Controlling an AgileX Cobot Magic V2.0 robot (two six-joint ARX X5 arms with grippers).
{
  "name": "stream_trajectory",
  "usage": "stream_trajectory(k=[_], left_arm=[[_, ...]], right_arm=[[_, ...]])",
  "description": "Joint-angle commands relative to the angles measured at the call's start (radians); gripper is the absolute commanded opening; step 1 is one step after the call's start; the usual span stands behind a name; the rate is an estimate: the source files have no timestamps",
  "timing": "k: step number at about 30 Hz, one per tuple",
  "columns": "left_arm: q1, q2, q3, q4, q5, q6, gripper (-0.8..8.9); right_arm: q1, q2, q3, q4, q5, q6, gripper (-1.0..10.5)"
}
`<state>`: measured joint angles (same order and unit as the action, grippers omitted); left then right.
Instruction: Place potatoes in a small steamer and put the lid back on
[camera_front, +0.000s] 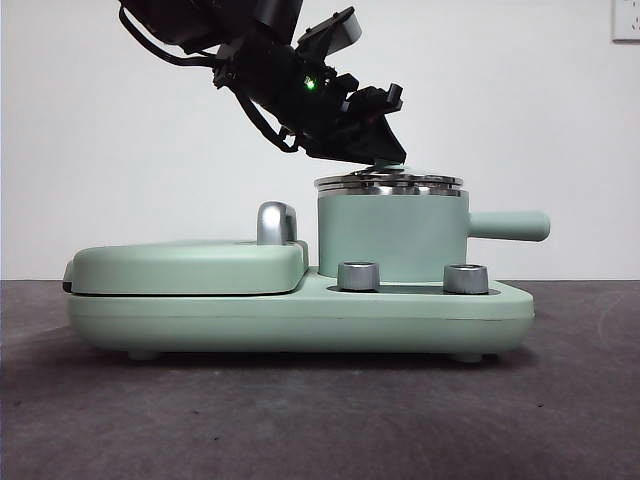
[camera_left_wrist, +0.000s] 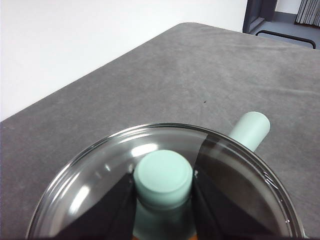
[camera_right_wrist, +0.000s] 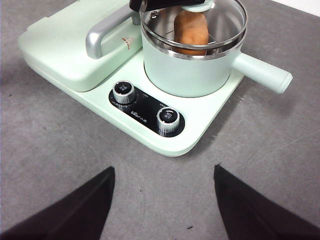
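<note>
Reaching down at a slant over the small steamer (camera_front: 392, 238), the left gripper (camera_left_wrist: 163, 186) clamps the knob of the lid (camera_left_wrist: 100, 185), not yet seated on the steamer rim. The potato (camera_right_wrist: 190, 30) stands inside. The right gripper (camera_right_wrist: 164, 202) hangs spread, well apart from the steamer.

wall (camera_front: 120, 120): plain white | table (camera_front: 300, 420): dark grey cloth | doorway (camera_left_wrist: 260, 15): dark frame

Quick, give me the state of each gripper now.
Left gripper: fingers shut on the lid's knob, lid not yet seated on the small steamer.
Right gripper: open, holding nothing.
</note>
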<state>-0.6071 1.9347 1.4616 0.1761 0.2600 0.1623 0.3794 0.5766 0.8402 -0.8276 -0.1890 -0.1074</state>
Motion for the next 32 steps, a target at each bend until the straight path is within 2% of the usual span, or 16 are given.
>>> stream_trajectory(k=[1, 26, 29, 32], left_arm=[[-0.010, 0.017, 0.032, 0.018, 0.003, 0.001, 0.15], [-0.021, 0.030, 0.032, -0.004, 0.002, 0.002, 0.18], [-0.022, 0.030, 0.032, -0.003, 0.002, 0.002, 0.48], [-0.022, 0.030, 0.032, -0.004, 0.002, -0.005, 1.65]], right_arm=[[0.006, 0.003, 0.005, 0.003, 0.000, 0.002, 3.1], [0.006, 0.003, 0.005, 0.003, -0.001, 0.002, 3.1], [0.006, 0.003, 0.005, 0.003, -0.001, 0.003, 3.1], [0.006, 0.003, 0.005, 0.003, 0.000, 0.002, 3.1]])
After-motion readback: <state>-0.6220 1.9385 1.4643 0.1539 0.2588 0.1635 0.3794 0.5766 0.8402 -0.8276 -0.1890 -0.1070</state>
